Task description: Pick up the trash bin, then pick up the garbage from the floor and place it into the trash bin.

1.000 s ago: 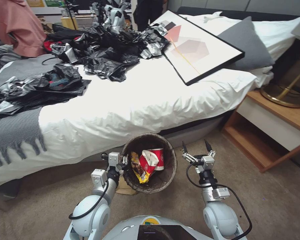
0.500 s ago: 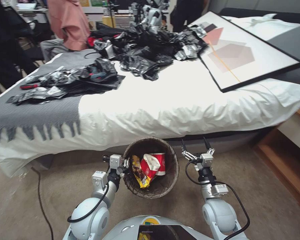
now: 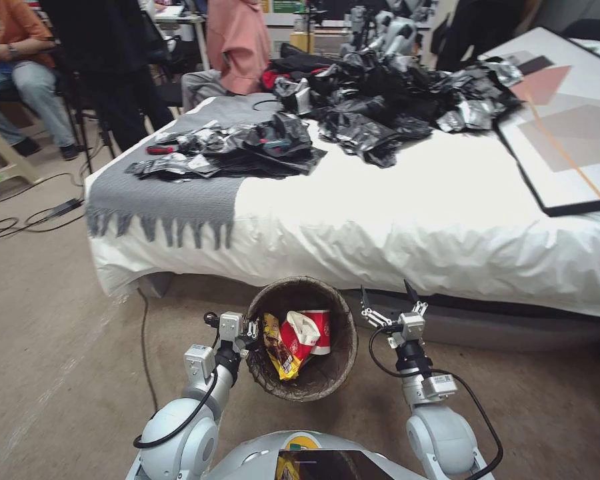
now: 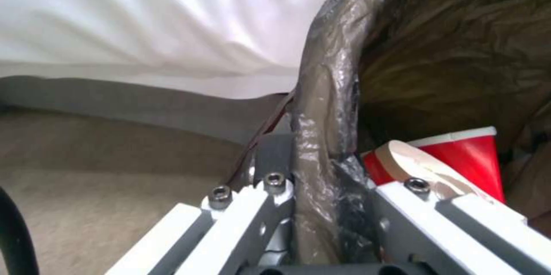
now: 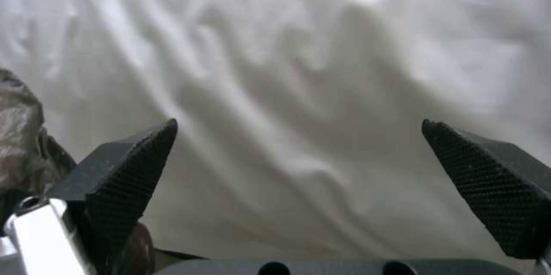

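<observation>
Here, the left gripper (image 3: 248,331) is clamped on the rim of the trash bin (image 3: 340,363), holding it up in front of the bed (image 3: 407,220).

Inside the brown-lined bin lie a red-and-white paper cup (image 3: 317,328) and a yellow snack wrapper (image 3: 277,343); the left wrist view shows the liner (image 4: 321,137) pinched between the fingers (image 4: 252,206), with the cup just beyond. The right gripper (image 3: 389,301) hangs beside the bin, jaws spread wide and empty, pointed at the white sheet. Glossy black plastic bags (image 3: 387,107) are heaped on the bed, next to a framed picture (image 3: 567,140).
</observation>
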Available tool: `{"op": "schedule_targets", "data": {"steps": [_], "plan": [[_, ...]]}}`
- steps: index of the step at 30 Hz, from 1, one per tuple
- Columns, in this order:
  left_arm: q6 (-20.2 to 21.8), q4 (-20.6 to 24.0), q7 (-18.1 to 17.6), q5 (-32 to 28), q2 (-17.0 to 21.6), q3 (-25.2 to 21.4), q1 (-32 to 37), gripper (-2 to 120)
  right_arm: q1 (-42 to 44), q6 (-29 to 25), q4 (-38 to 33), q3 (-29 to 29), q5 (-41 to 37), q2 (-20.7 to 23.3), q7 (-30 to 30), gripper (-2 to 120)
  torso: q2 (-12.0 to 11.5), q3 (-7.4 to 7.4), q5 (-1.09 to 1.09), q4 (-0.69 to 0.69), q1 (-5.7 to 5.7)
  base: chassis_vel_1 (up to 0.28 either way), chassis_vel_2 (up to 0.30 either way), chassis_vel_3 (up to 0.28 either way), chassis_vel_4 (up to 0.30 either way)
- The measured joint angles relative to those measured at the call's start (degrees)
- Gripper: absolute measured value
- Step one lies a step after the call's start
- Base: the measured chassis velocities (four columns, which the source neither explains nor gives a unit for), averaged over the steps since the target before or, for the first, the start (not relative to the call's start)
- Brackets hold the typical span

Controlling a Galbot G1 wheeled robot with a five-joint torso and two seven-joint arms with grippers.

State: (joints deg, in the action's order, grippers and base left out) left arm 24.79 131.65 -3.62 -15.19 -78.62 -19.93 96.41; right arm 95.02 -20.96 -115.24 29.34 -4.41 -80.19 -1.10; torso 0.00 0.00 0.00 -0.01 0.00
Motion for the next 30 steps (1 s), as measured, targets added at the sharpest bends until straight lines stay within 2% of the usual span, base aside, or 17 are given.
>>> {"op": "schedule_targets", "data": {"steps": [7,16,30], "plan": [[-0.84,-0.23,0.13,-0.05,0.03,-0.12,-0.12,0,-0.49,0.18,0.28,-0.34,0.56,-0.09,-0.15,100,0.0,0.0,0.0,0.03,0.0,0.077,0.092,0.089,0.078],[-1.16,-0.23,0.24,-0.44,0.09,-0.34,-0.23,0,-0.92,0.52,0.33,-0.33,0.76,-0.03,-0.19,100,0.0,0.0,0.0,-0.01,0.0,0.0,0.0,0.0,0.0],[-1.25,-0.15,0.26,-1.02,0.09,-0.39,-0.33,0,-1.28,0.7,0.2,-0.04,0.77,0.03,-0.41,100,0.0,0.0,0.0,0.0,0.0,0.0,0.0,0.0,0.0]]}}
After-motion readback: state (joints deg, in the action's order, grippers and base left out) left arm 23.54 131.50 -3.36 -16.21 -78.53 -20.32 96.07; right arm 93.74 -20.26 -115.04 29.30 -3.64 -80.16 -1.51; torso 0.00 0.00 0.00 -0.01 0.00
